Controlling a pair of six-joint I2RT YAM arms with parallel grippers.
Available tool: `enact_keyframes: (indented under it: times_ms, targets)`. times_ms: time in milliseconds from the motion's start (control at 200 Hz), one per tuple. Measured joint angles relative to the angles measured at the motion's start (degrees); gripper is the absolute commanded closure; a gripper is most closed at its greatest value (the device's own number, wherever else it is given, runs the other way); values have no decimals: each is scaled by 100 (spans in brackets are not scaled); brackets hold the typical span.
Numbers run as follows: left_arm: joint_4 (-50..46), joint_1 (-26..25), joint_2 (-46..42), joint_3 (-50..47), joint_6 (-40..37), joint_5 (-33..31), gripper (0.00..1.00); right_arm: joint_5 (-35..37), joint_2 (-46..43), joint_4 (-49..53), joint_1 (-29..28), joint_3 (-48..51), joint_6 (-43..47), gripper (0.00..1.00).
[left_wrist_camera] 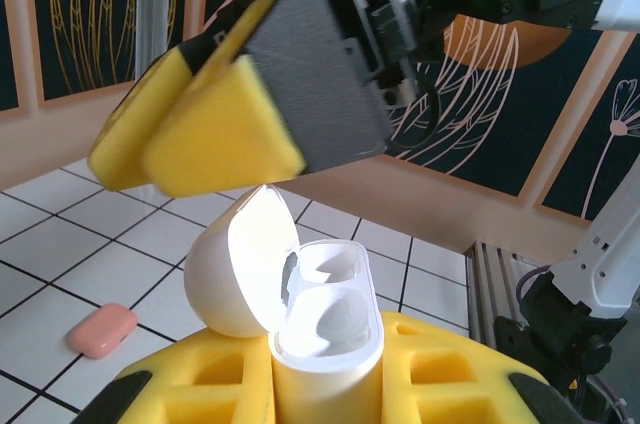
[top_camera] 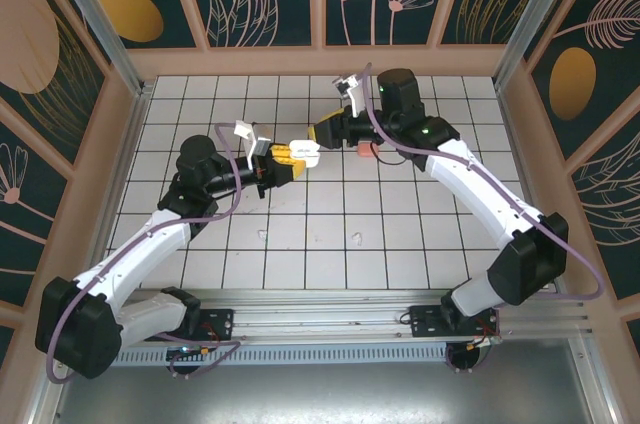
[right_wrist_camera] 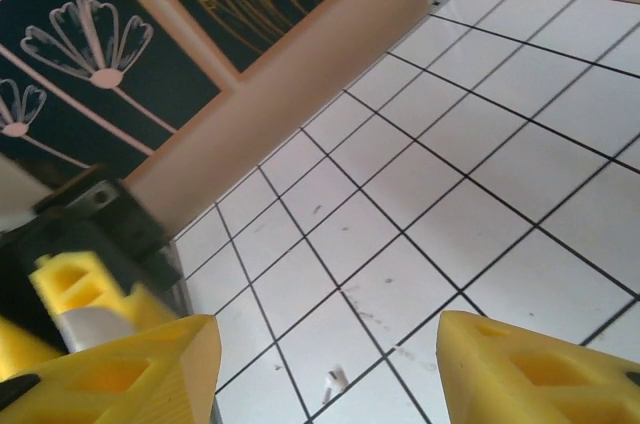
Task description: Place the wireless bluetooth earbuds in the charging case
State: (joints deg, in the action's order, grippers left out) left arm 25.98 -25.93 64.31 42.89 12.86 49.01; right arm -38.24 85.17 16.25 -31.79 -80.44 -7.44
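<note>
The left claw is clenched on the white charging case and holds it up above the middle of the tiled table. In the left wrist view the case stands upright between the yellow fingers of this claw. Its lid is open and swings back to the left side. Two hollows show in the top of the case; something rounded and white sits in the nearer one, but I cannot tell if it is a bud or only the moulded seat.

The right claw hangs just beside and a little above the open case, with its yellow pads close over the lid. In the right wrist view this claw is released: its two yellow fingers stand well apart and nothing is between them.

Two white earbuds lie on the table nearer to the arm bases, well apart from the case: one on the left, the other on the right. A small white piece on a tile in the right wrist view may be one of them. A salmon-pink case lies closed on the table near the right claw.
</note>
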Motion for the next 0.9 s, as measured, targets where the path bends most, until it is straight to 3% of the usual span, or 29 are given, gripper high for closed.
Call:
enact_keyframes:
  times_ms: [295, 500, 631, 766, 896]
  targets:
    - [107, -11, -48, -50, -236, -348, 95, 409, -363, 227, 271, 66, -284, 40]
    - [127, -11, -59, -269, -343, -656, 96, 1296, -1005, 638, 363, 369, -691, 40]
    - [142, -11, -70, -463, -387, -824, 96, 1891, -1322, 809, 396, 1381, -1307, 46]
    - [142, -11, -70, -555, -420, -914, 96, 2041, -1355, 804, 352, 2826, -2020, 49]
    - [116, -11, -72, -564, -520, -933, 96, 2430, -1355, 1067, -197, 3528, -2323, 48]
